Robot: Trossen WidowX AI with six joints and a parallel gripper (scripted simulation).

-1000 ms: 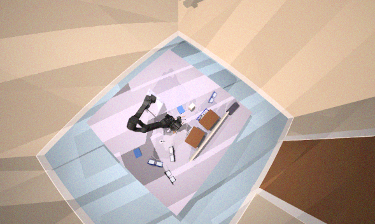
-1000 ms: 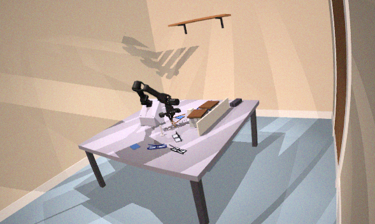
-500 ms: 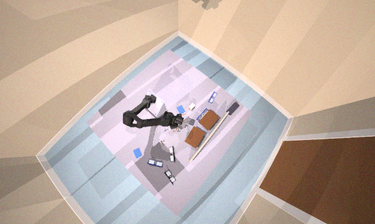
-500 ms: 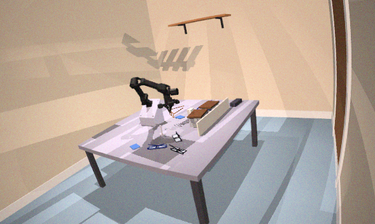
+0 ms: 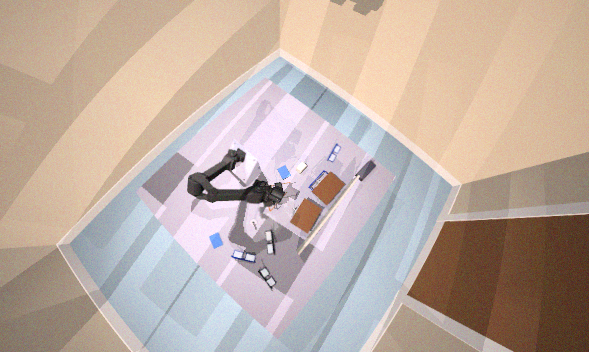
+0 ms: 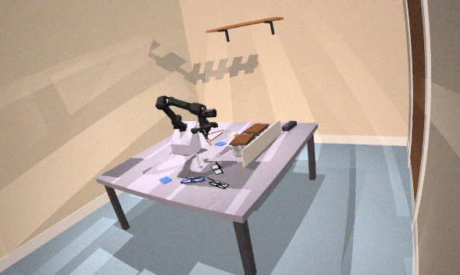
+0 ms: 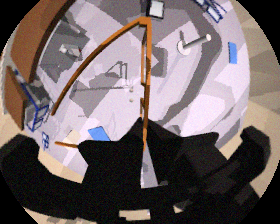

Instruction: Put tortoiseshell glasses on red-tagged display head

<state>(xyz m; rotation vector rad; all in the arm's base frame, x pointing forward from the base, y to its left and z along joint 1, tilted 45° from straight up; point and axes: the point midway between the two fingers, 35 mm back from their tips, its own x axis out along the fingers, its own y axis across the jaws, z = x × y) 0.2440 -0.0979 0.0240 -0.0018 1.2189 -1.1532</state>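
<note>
Corners as in ext. view. Hand (image 5: 282, 195) (image 6: 207, 137) (image 7: 141, 120) is almost fully closed, w/ the tortoiseshell glasses (image 6: 209, 142) (image 7: 147, 65) gripped betw. its fingers. Specs are up off the table (image 5: 205, 201) (image 6: 142, 172), temples spread, nearer the mid. than any edge; not on a head.

Brown-topped stand (image 5: 307, 215) (image 6: 242, 140) is the one closer to the near corner; other brown-topped stand (image 5: 328, 188) (image 6: 257, 129) sits twd the R corner. Cream panel (image 5: 334, 204) (image 6: 261, 144) stands upright alongside, on the near-to-R edge side. Dark box (image 5: 366, 170) (image 6: 289, 126) is by the R corner, just past the panel's end. Small red spot (image 7: 80, 50) shows by the first stand in wrist view; head shape there too small to make out.

Blue specs (image 5: 243, 256) (image 6: 193, 180) lie twd the L-to-near edge, black specs (image 5: 265, 275) (image 6: 219, 183) beside them, closer to the near corner. Blue square (image 5: 216, 240) (image 6: 165, 180) (image 7: 233, 52) lies flat nr that same edge, twd L corner.
</note>
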